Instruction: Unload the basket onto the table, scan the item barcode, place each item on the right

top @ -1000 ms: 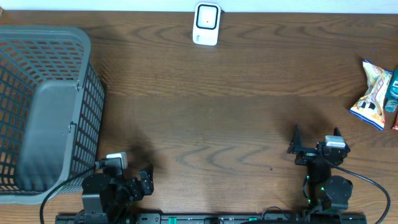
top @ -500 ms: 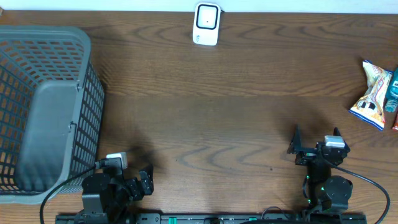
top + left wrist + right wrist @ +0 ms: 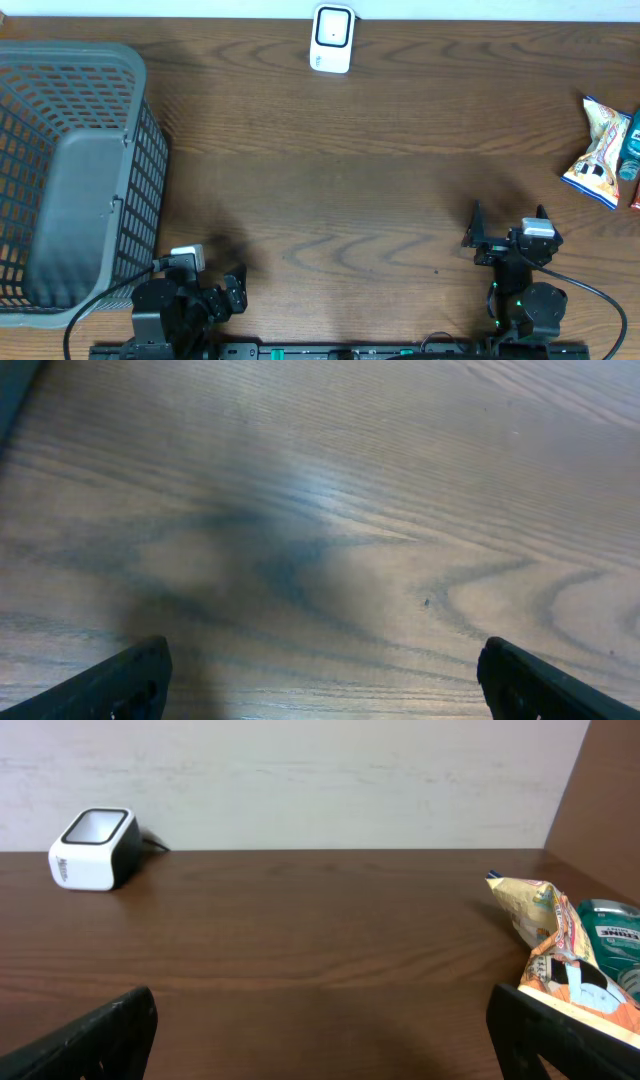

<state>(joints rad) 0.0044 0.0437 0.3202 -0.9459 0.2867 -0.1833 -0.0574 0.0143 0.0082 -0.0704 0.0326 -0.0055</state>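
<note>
"Wooden table (image 3: 380, 170) all round. Where's the item?"

"The snack bag (image 3: 597, 150) lies at the right edge, just beside a teal pack (image 3: 630, 145). The scanner (image 3: 332, 38) stands at the far edge, mid-table, well apart from it."

"And the arms?"

"Near left, by the grey basket (image 3: 70, 170), the left gripper (image 3: 325, 685) has jaws wide, nothing between them. Near right, the right gripper (image 3: 325, 1035) is equally wide and empty."

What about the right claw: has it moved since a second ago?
No. The right gripper sits just where it was, measured against the white scanner and the snack bag in the overhead view.
</note>
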